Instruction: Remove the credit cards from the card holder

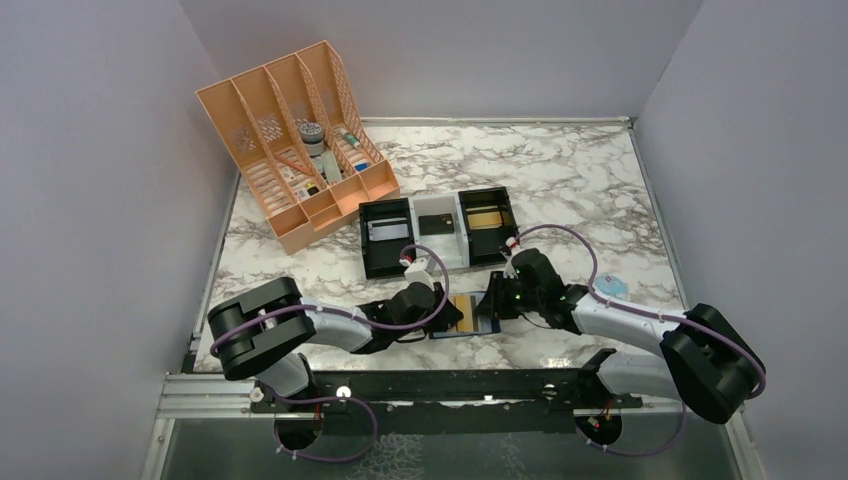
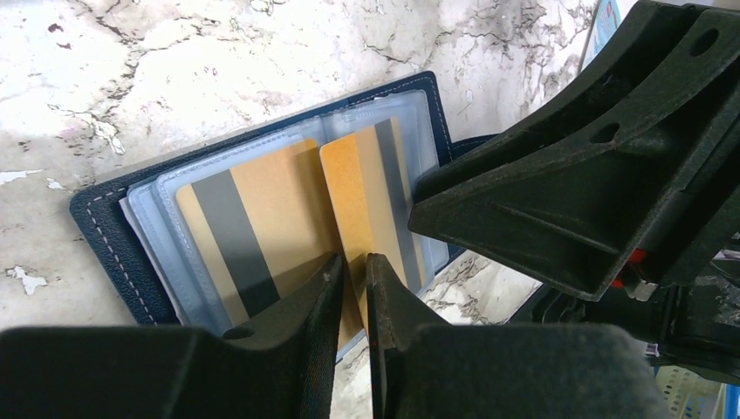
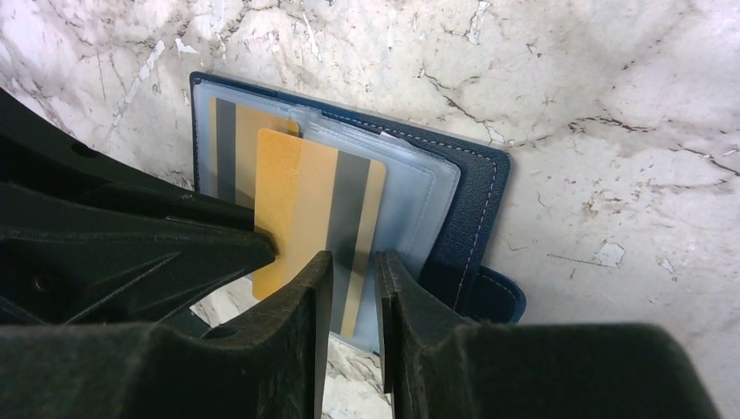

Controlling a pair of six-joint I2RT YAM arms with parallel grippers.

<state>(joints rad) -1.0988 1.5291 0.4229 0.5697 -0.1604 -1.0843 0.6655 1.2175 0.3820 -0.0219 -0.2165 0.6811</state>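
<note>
- Card holder (image 1: 462,334) lies open on the marble table (image 1: 560,170), between both grippers.
- One gold card (image 2: 366,192) sticks partway out of its clear sleeve; a second gold card (image 2: 262,218) also sticks partway out of the sleeve beside it.
- Left gripper (image 2: 353,271): jaws a narrow slit apart, protruding card's edge in the slit. I can't tell if it pinches.
- Right gripper (image 3: 353,275): same narrow slit, over the card's corner and sleeve edge. I can't tell if it grips.

Navy holder (image 2: 96,229) lies open, flat on the table (image 1: 560,170) near its front edge; one gold card (image 2: 249,231), grey-striped, sticks partway out of a clear sleeve; second card (image 3: 310,205) lies half out.
</note>
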